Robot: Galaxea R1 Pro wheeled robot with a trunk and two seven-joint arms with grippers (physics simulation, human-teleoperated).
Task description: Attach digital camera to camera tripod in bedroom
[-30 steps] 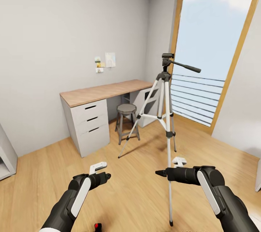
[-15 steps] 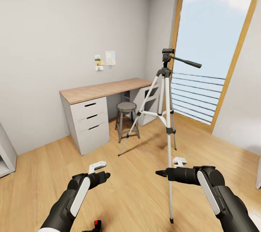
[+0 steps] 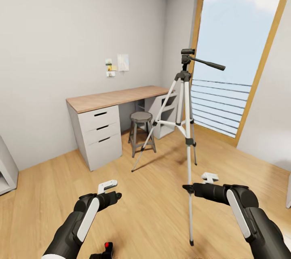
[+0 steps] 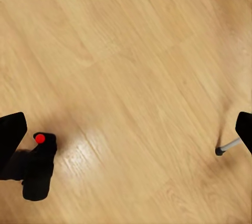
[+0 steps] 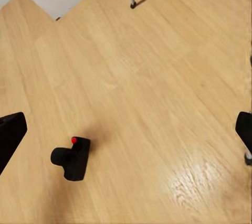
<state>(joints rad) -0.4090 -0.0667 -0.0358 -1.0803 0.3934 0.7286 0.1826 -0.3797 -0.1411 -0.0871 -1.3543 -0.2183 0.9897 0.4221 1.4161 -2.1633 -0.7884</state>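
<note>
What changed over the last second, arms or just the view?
The right gripper slid outward to the robot's right. The view shifted slightly, bringing more of the digital camera into sight on the floor. The left gripper stayed put; both hold nothing.

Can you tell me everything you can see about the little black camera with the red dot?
The digital camera is small, black and boxy, with a short lens bump sticking out one side and a red dot on top. It looks like matte plastic. It lies on the light wood plank floor, casting a soft shadow, apart from the tripod's feet. Nothing grips it. In the head view it peeks in at the bottom edge, below the left arm.
</note>
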